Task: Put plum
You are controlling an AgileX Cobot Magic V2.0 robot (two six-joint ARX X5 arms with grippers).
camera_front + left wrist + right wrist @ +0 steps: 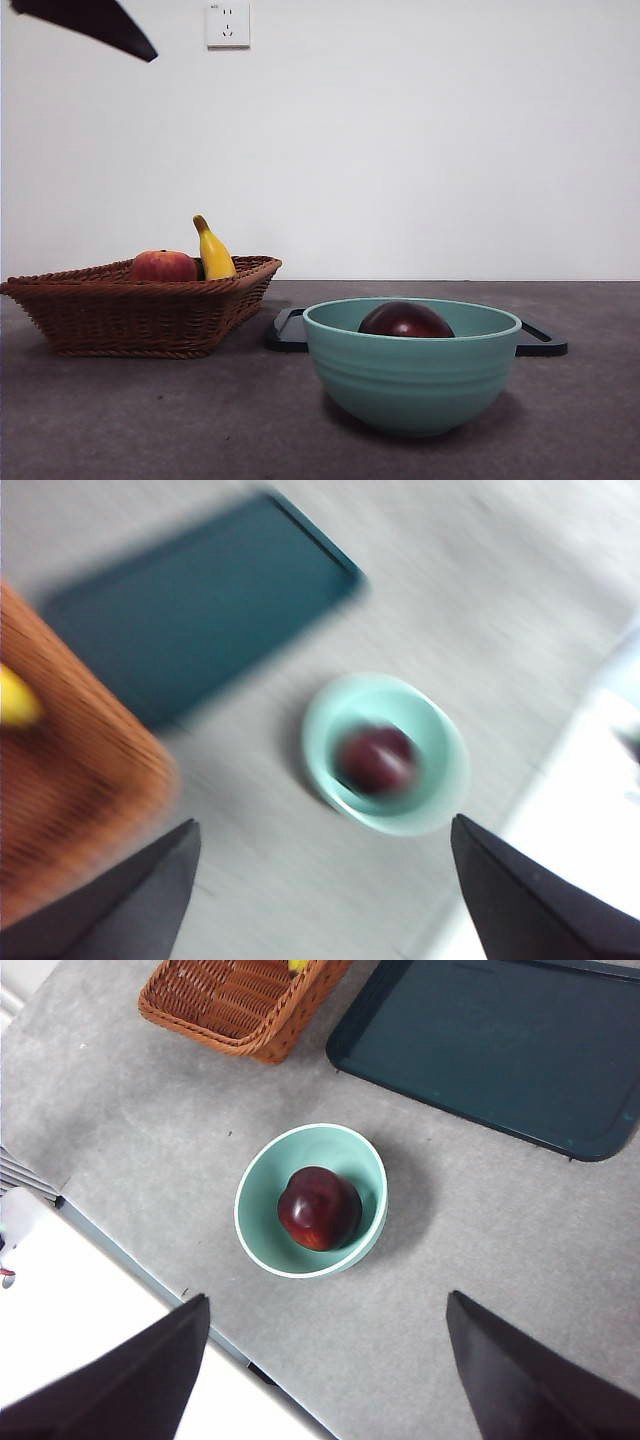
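Plum: the plum [319, 1207] sits inside the bowl [262, 1185].
Bowl: it stands on the table [150, 420], at 4 o'clock from the basket [140, 315] in the front view.
Basket: it holds a red fruit [163, 266] and a banana [213, 250].
Tray: the dark tray [500, 1050] lies just behind the bowl.
Left gripper [320, 880]: high up, jaws wide apart, holding nothing.
Right gripper [325, 1360]: high above the bowl, jaws wide apart, holding nothing.
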